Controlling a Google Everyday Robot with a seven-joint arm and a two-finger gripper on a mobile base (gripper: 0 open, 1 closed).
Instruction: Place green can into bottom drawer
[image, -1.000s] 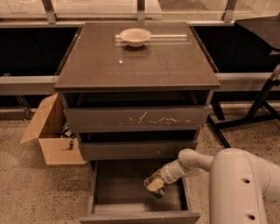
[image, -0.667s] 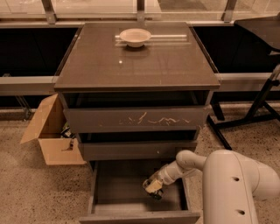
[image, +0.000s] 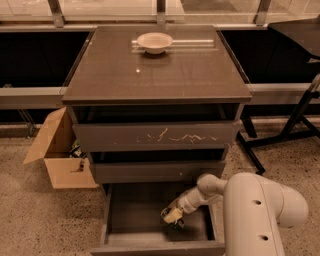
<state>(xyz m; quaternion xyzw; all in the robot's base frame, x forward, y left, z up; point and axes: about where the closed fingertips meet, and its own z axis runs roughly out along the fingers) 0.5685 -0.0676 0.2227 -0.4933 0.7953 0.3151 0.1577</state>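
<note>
The robot's white, two-fingered claw (image: 172, 216) hangs low inside the open bottom drawer (image: 134, 212), the deepest of three dark grey-brown drawers with a flat grey floor. It sits toward 4 o'clock of the floor's middle. A small green-and-silver metal can (image: 177, 225) shows only as a dark greenish bit at the tip of the claw, just above or on the drawer floor. The claw is still clenched on it.

Compared with a second ago, the claw has slid a little toward 7 o'clock, nearer the drawer's front edge. The thick white arm (image: 262, 210) at 4 o'clock in the view has swung toward 9 o'clock and covers more of the floor there.

Nothing else has shifted. The shallow white bowl (image: 154, 42) rests at 12 o'clock on the top of the dark grey-brown desk (image: 150, 77). The scratched upper drawer (image: 115, 137) and the narrower middle drawer (image: 150, 172) are each pulled out slightly. An open brown cardboard box (image: 62, 167) stands on the speckled floor at 9 o'clock of the desk.
</note>
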